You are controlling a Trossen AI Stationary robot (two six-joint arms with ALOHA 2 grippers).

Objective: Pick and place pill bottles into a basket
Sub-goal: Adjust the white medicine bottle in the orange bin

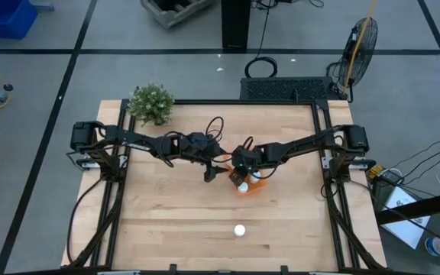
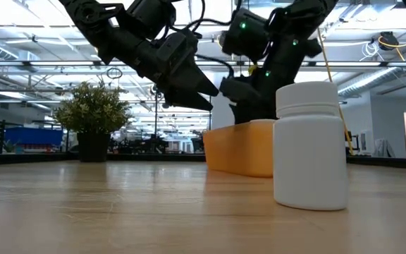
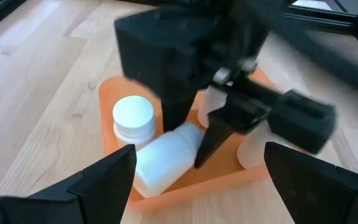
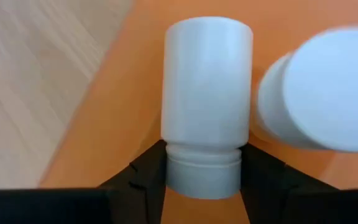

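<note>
The orange basket sits mid-table; it also shows in the left wrist view and the low view. My right gripper is down in it, shut on a white pill bottle that lies on its side. A second bottle stands upright beside it, and a third stands behind the gripper. My left gripper hovers open and empty just left of the basket. One more bottle stands upright on its base near the table's front edge. My right gripper pinches the lying bottle at its cap end between its two fingers, one on each side. The fingers come from above, slanting down into the basket. The bottle lies on its side, its body on the basket's floor.
A green potted plant stands at the table's far left corner. Bare wood lies in front of the basket and to both sides, around the lone bottle. Both arms reach in over the table's middle, close together.
</note>
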